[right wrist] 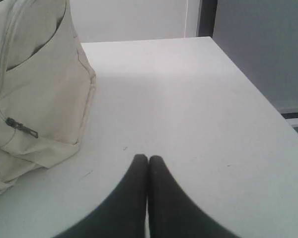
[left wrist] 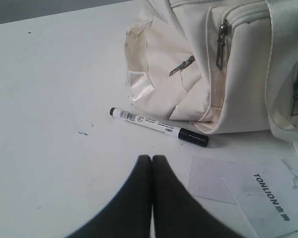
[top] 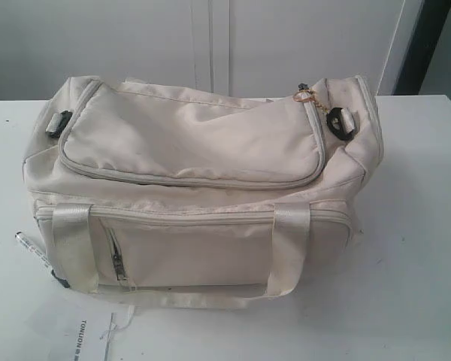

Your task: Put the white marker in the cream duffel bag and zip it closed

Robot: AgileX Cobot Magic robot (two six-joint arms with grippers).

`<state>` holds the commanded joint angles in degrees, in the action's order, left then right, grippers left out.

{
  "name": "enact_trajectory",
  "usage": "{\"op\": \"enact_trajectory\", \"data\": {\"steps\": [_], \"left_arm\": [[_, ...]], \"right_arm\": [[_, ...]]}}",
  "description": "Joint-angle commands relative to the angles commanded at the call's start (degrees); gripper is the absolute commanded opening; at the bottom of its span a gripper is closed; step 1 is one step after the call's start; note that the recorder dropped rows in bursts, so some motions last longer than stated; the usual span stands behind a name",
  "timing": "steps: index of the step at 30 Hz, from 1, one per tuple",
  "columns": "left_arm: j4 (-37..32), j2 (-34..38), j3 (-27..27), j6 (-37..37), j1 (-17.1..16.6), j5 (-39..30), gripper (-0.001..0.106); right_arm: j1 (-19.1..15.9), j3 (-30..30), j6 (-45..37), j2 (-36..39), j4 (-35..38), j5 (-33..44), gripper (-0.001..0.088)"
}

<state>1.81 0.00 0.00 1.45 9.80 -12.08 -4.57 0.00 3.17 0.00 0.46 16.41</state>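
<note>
Counter (top: 413, 226): white and flat, it carried everything in the scene.
Cream duffel bag (top: 203, 150): it stood upright in the middle of the counter, its long front side toward the exterior camera.
Top flap (top: 188, 139): the curved flap lay down over the top of the bag. In the right wrist view a dark gap showed under its edge at the bag's end, and whether the zipper was run shut could not be told.
Handles (top: 289, 248): the webbing straps hung down the front face, and one loop lay on the counter along the base.
Paper sheet (top: 83, 331): it lay flat in front of the bag's left corner, with dark print reading TONLION.
Left claw (left wrist: 152, 158): its two dark fingers were pressed together with nothing between them. It was over bare counter, its tips toward the marker but apart from it.
Right claw (right wrist: 148, 158): its fingers were also pressed together and held nothing. It was over bare counter off the bag's right end, well apart from the fabric.
White marker (left wrist: 156, 127): it lay flat on the counter outside the bag, just beside the base of its left end. Its black cap end was nearest the bag's corner, close to the paper sheet.
Strap buckles (top: 59, 124): one dark buckle sat at each top end of the bag.
Front pocket zipper pull (top: 119, 263): it hung at the left end of the front pocket.
Charm (top: 312, 98): a small gold chain was at the top right corner of the flap.
</note>
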Motion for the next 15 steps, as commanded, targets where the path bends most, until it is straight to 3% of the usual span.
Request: {"op": "enact_trajectory", "data": {"steps": [5,8,10,12,13,15], "left_arm": [[0.0,0.0,0.0,0.0,0.0,0.0,0.000],[0.0,0.0,0.0,0.0,0.0,0.0,0.000],[0.0,0.0,0.0,0.0,0.0,0.0,0.000],[0.0,0.0,0.0,0.0,0.0,0.0,0.000],[0.0,0.0,0.0,0.0,0.0,0.0,0.000],[0.0,0.0,0.0,0.0,0.0,0.0,0.000]], "right_arm": [[0.0,0.0,0.7,0.0,0.2,-8.2,0.0000],[0.0,0.0,2.6,0.0,0.2,-18.3,0.0000],[0.0,0.0,8.1,0.0,0.2,-25.2,0.0000],[0.0,0.0,23.8,0.0,0.1,-29.5,0.0000],[0.0,0.0,27.4,0.0,-0.9,-29.8,0.0000],[0.0,-2.1,27.7,0.0,-5.0,-29.8,0.0000]]}}
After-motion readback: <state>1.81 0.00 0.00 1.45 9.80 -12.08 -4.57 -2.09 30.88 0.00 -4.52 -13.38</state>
